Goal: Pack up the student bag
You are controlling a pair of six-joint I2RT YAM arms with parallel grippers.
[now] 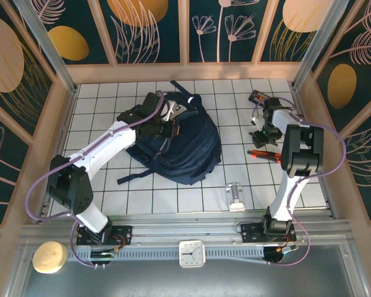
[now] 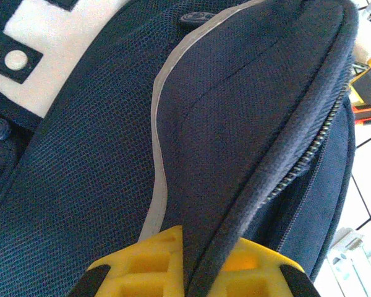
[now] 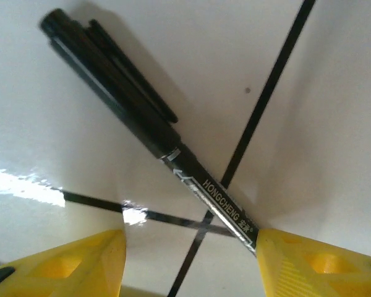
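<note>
The student bag (image 1: pixel 185 148), navy blue with a grey stripe, lies in the middle of the tiled table. My left gripper (image 1: pixel 165 128) sits on its upper part. In the left wrist view this gripper (image 2: pixel 195 266) is shut, its yellow fingers (image 2: pixel 142 260) pinching the bag's zippered flap edge (image 2: pixel 278 154). My right gripper (image 1: pixel 263 132) hangs low over the tiles at the right. Seen from the right wrist, that gripper (image 3: pixel 191 266) is open around a black pen (image 3: pixel 130 111) lying diagonally on the tile, whose near end touches the right finger (image 3: pixel 309 260).
A red-orange pen (image 1: pixel 263 154) lies just in front of my right gripper, and a small dark object (image 1: pixel 258 97) lies behind it. A metal clip-like piece (image 1: pixel 235 197) rests near the front edge. The bag's black strap (image 1: pixel 133 178) trails to the front left.
</note>
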